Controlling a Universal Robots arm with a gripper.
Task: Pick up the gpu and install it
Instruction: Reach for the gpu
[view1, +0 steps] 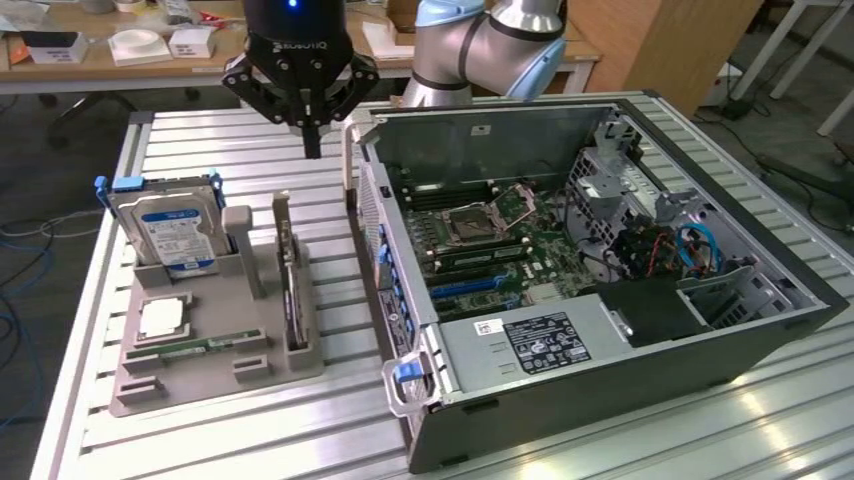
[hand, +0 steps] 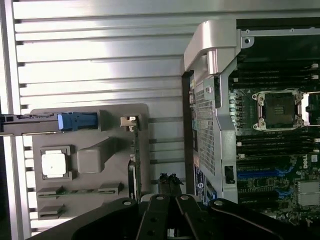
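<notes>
While you look over the ribbed aluminium slat table, with a cluttered wooden desk behind it, you find the black two-finger gripper hanging above the slats, its jaws pressed together on nothing. Your gpu, a thin green circuit-board card, stands on edge in a slot of the grey plastic holder. It sits below the jaws and apart from them, beside the open dark computer case.

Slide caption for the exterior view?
Gripper hangs shut over the table, gpu on edge in the gray holder, open PC case beside it.
</notes>
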